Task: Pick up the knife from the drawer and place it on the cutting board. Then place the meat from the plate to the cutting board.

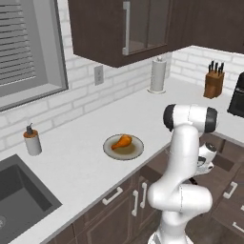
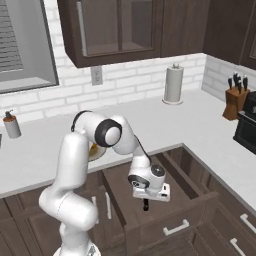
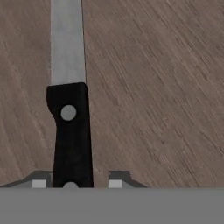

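Both base views look down from behind the arm over one counter (image 1: 86,157); the hand view faces the drawer floor (image 3: 153,87) closely.

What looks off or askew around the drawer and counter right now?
Nothing stands out. The knife lies flat on the floor of the open drawer, its handle between the tips of the gripper. The meat sits on the plate, the paper towel roll upright. No spills.

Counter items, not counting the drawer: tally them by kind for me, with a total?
Plate: 1
Drumstick: 1
Paper towel roll: 1
Knife block: 1
Soap dispenser: 1
Black appliance, cut off at the frame edge: 1
Total: 6
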